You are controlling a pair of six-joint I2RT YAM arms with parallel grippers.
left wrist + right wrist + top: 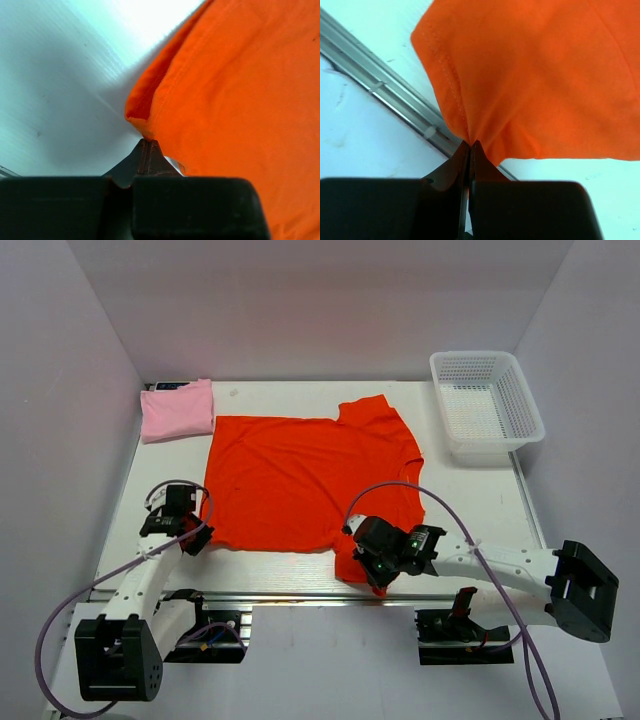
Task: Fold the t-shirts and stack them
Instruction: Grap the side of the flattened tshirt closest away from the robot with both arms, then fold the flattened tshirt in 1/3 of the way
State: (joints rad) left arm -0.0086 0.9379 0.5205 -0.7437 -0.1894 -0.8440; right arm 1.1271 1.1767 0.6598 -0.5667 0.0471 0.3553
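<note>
The orange-red t-shirt (300, 480) lies spread on the white table, neck to the right. My left gripper (192, 532) is shut on its near-left corner; in the left wrist view (148, 141) the cloth (240, 100) bunches at the closed tips. My right gripper (372, 572) is shut on the near sleeve at the table's front edge; in the right wrist view (471, 144) the orange cloth (535, 75) hangs pinched between the closed tips. The pale pink folded t-shirt (178, 410) lies at the back left corner, away from both grippers.
A white mesh basket (487, 405) stands at the back right. A metal rail (300, 595) runs along the table's front edge and shows in the right wrist view (380, 85). White walls enclose the table on three sides.
</note>
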